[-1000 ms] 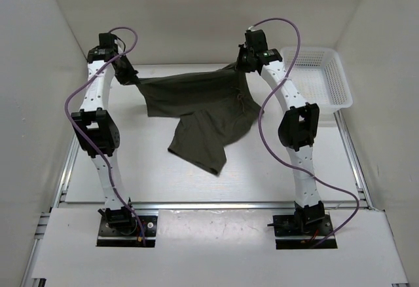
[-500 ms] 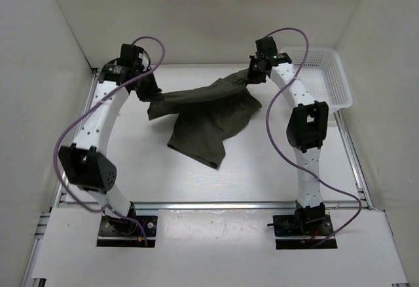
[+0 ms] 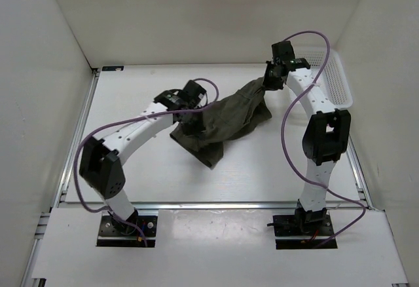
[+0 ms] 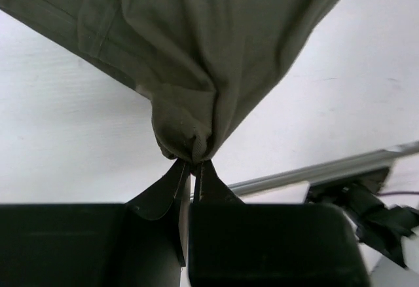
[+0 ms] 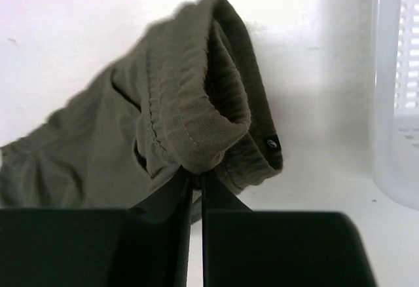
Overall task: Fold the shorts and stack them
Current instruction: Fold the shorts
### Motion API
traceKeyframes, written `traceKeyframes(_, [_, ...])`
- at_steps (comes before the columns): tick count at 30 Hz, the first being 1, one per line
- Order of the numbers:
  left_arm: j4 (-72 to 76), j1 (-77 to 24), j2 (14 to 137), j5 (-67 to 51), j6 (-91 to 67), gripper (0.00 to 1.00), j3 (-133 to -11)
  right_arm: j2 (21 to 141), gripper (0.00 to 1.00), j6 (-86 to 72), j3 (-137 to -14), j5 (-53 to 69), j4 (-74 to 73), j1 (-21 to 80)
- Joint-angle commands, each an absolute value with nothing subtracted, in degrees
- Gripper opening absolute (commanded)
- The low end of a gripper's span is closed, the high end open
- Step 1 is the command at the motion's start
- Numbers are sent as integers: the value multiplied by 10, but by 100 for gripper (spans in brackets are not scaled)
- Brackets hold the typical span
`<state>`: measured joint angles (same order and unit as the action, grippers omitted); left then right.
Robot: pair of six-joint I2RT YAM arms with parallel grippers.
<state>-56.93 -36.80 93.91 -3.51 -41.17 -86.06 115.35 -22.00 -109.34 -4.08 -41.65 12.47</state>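
White tabletop [image 3: 131, 103] bore the shorts [image 3: 229, 113]; left end effector [image 4: 192, 164] clamped shut on them at nine o'clock, right end effector [image 5: 195, 172] at two o'clock

The left arm [image 3: 131, 130] rises from its base at the near left, bends at a low elbow and sweeps right and far, so its wrist sits over the middle of the table. The left gripper [image 4: 192, 164] has its two fingers pressed together, pinching a bunched fold of the shorts [image 3: 229, 113]. The right arm [image 3: 314, 103] stands taller, with its elbow raised above its near-right base and its forearm reaching to the far right. The right gripper [image 5: 192, 172] points down and left, its fingers closed tight on the waistband hem.
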Motion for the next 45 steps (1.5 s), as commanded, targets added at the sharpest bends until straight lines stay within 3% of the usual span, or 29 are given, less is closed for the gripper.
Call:
traceKeyframes(1, [-550,-392,956,3,-444,10,-862,1143,0,-205,-1063,-80,-402,126])
traceKeyframes(11, [-561,-422,934,13,-449,10,-794,1092,0,-200,-957,-105,-389,126])
traceKeyframes(22, [-575,-427,934,40,-461,10,-774,1086,0,-200,-962,-87,-384,120])
traceKeyframes(26, [-591,-376,911,62,-435,10,-780,1080,0,-200,-975,-62,-384,120])
traceKeyframes(33, [-610,-253,906,70,-358,10,-909,1138,0,-200,-1127,-19,-408,120])
traceKeyframes(41, [-665,-88,1111,74,-254,10,-1256,1262,0,-210,-1358,79,-418,120])
traceKeyframes(45, [-634,-35,1175,7,-243,10,-1315,1307,0,-221,-1382,128,-379,120])
